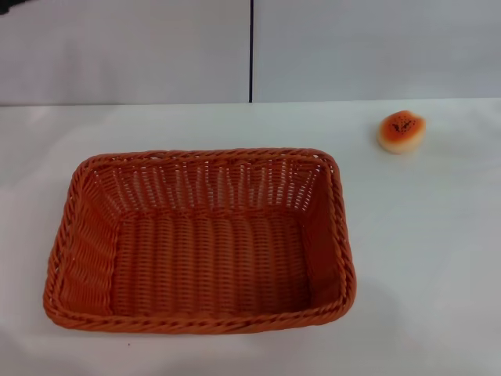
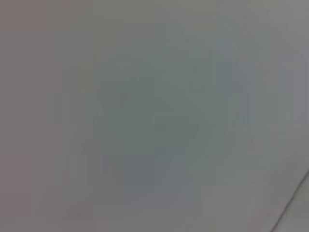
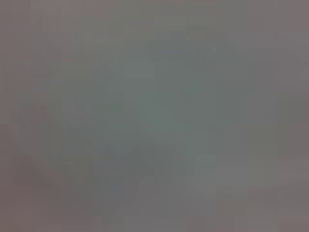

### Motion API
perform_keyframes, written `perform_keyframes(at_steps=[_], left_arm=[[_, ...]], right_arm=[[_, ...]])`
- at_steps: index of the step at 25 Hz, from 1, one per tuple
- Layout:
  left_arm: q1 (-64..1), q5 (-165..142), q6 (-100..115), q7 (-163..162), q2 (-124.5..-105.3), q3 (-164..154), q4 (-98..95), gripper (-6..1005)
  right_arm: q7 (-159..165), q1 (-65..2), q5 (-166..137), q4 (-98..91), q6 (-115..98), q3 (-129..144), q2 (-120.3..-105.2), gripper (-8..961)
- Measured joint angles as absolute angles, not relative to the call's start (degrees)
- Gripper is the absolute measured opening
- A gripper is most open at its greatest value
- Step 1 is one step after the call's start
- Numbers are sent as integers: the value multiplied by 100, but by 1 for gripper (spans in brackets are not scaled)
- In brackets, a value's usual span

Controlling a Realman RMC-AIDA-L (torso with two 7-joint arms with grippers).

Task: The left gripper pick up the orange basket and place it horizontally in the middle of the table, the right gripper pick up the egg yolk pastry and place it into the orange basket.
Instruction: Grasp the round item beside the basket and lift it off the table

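- White table (image 1: 438,258), matte, bare apart from two items; pale wall panels (image 1: 125,47) behind, dark vertical seam (image 1: 251,51).
- Basket (image 1: 200,243) empty, long side across, near front edge, left of centre.
- Pastry (image 1: 401,131) near far right edge, well apart from basket.
- Neither gripper in view; wrist views show only blank grey, plus a dark line in the left one.

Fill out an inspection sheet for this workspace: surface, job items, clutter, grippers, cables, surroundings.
Surface: white table, matte, bare apart from the two job items.
Orange basket: sits on the table left of centre and near the front edge, long side running left to right, upright, nothing in it.
Egg yolk pastry: on the table far right, towards the back, well apart from the basket, seeded top up.
Clutter: nothing seen.
Grippers: only a dark bit of the left arm shows in the head view, at the top left corner; both wrist views show only a featureless grey field, plus a dark line in the left one.
Cables: nothing seen.
Surroundings: pale wall panels behind the table, with a dark vertical seam between them.
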State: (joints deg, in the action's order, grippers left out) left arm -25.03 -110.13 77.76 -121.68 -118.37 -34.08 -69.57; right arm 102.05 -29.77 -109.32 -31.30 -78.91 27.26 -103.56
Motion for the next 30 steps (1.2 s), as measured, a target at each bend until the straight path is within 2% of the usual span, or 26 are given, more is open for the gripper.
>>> perform_keyframes(at_steps=[1,2,3,7,13,17,19,20,23,24,25,29,30], left_arm=[[-2486,-10441,7744,-11587,-11835,-3432,-6625,554],[-2486,-10441,7744,-11587,-11835,-3432,-6625,553],[-2484,-10055,7726,-11192,-11834,-3436,-6371,553],[-2502,-9211,7689,-10267,-11826,-3448,-5684,552],[-2544,-8524,7692,-9414,-11825,-3625,-4967,550],[-2522,-8293,7744,-9305,-11826,-3816,-4792,548],[-2500,-8202,7772,-9300,-11832,-3999,-4782,548],[-2500,-8202,7772,-9300,-11832,-3999,-4782,548],[-2488,-8086,7783,-9299,-11840,-4181,-4777,547],[-2488,-8025,7785,-9298,-11843,-4270,-4771,546],[-2488,-8025,7785,-9298,-11843,-4270,-4771,546],[-2467,-7897,7798,-9297,-11838,-4361,-4767,545],[-2467,-7897,7798,-9297,-11838,-4361,-4767,544]], right_arm=[[10503,-3345,-11807,-3143,-8060,2639,-10229,692],[10503,-3345,-11807,-3143,-8060,2639,-10229,692],[10696,-3641,-12438,-3147,-8098,2688,-10161,692],[10909,-3966,-12900,-3132,-8046,2985,-10105,693],[11182,-4265,-13014,-3129,-7709,3871,-10107,693],[11328,-4387,-13029,-3111,-7222,4542,-10223,693],[11371,-4430,-13076,-3143,-6841,4857,-10389,693],[11371,-4430,-13076,-3143,-6841,4857,-10389,693],[11370,-4458,-13116,-3199,-6555,5058,-10581,693],[11366,-4478,-13171,-3235,-6400,5142,-10691,693],[11366,-4478,-13171,-3235,-6400,5142,-10691,693],[11363,-4551,-13305,-3259,-6238,5247,-10882,693],[11363,-4551,-13305,-3259,-6238,5247,-10882,693]])
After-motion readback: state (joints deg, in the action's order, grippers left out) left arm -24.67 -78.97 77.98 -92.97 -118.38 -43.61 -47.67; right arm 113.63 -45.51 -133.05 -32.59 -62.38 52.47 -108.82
